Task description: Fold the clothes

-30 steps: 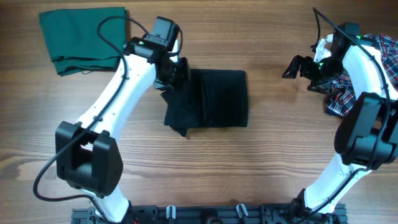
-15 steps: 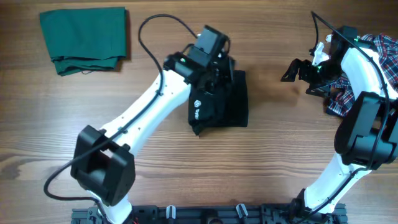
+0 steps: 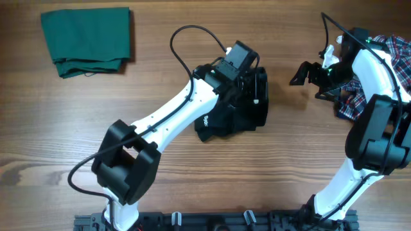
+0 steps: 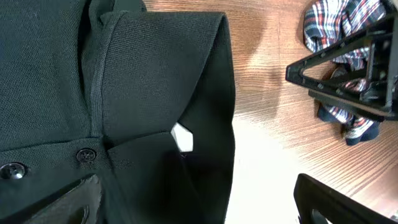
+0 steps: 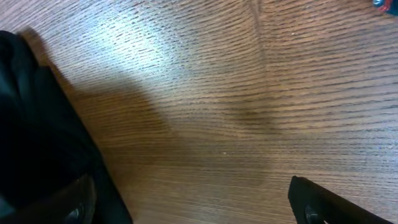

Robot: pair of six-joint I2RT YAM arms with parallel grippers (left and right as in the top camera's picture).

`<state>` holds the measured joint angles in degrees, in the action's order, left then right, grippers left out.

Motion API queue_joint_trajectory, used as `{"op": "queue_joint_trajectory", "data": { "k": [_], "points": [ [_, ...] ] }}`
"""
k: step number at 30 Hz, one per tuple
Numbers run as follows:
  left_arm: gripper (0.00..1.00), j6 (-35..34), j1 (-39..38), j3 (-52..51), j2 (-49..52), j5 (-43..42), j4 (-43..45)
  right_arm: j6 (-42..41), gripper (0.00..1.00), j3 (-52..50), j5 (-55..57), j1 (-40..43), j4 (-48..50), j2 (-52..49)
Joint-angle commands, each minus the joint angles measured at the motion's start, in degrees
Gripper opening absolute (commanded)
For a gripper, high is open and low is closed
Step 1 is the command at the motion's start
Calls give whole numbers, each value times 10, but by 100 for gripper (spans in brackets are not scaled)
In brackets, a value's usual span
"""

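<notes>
Left gripper [image 3: 255, 87] jaws wide apart, gripping nothing. Shirt [image 4: 124, 87] lies bunched directly under it, collar and buttons below the fingers. Right gripper [image 3: 303, 72] wide too, empty, over table [image 5: 249, 93], near the shirt's edge.

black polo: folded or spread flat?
Folded, roughly. The black polo is a compact bundle, no sleeves spread out; the left wrist view shows fabric layers overlapping by the buttons.

Centre frame, polo shirt [image 3: 247, 117]: plain black. Upper left, garment [image 3: 87, 38]: solid green. Right edge, plaid shirt [image 3: 401, 54]: red-white-blue checks. Table [image 3: 192, 186]: brown wood grain.
</notes>
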<state>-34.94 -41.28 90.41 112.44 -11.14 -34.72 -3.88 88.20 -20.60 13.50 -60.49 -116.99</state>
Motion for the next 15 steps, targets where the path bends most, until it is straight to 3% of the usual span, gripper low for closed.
{"op": "queue_joint_trajectory", "data": {
  "k": [1, 5, 8, 9, 11, 12, 13, 14, 15],
  "points": [
    [99, 50, 26, 15, -30, 38, -40, -6, 100, -6, -17, -1, -1, 14],
    [100, 62, 86, 19, -71, 107, -129, -25, 100, -5, -35, -1, 14, 14],
    [100, 62, 137, 17, -69, 124, -189, -3, 100, -5, -155, -1, 26, 17],
    [100, 61, 153, 17, -68, 123, -202, -2, 98, -5, -180, -1, 31, 20],
    [99, 60, 197, 17, -67, 119, -238, 14, 85, -5, -255, -2, 39, 35],
    [96, 60, 210, 17, -67, 112, -251, 25, 76, -5, -279, -4, 39, 39],
    [90, 60, 221, 17, -67, 102, -264, 31, 61, -5, -296, -9, 38, 44],
    [82, 61, 233, 16, -67, 85, -281, 36, 30, -5, -301, -16, 35, 49],
    [68, 63, 242, 13, -67, 63, -295, 39, 7, -5, -301, -28, 29, 54]
  ]
}}
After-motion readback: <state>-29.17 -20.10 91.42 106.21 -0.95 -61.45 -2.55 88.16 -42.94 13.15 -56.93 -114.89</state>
